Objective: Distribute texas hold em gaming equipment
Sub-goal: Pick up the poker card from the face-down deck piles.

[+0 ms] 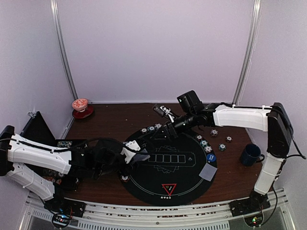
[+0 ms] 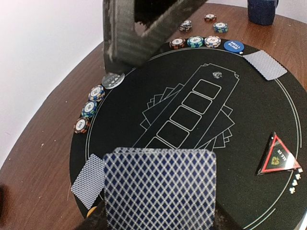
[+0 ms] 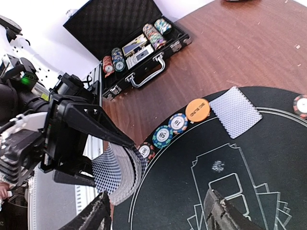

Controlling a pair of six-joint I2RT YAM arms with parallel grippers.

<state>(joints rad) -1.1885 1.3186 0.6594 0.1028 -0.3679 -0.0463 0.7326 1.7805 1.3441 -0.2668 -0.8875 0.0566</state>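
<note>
My left gripper (image 1: 135,152) is shut on a deck of blue-backed playing cards (image 2: 159,187) at the left edge of the round black mat (image 1: 187,175). My right gripper (image 1: 158,130) hangs over the mat's far left rim; its fingers (image 3: 96,216) stand wide apart with nothing between them, open. In the right wrist view the deck (image 3: 118,172) sits just beyond the left finger. Single cards lie at the mat's left (image 2: 88,181) and right (image 2: 265,64). Poker chips (image 2: 90,109), an orange button (image 3: 197,109), a blue button (image 2: 233,46) and a red triangle marker (image 2: 278,155) lie on the mat.
A dark blue mug (image 1: 250,154) stands at the right, with loose chips (image 1: 222,147) on the wood near it. A red-and-white cup on a saucer (image 1: 80,106) is at the back left. An open black case (image 3: 134,43) holding chip stacks lies at the left.
</note>
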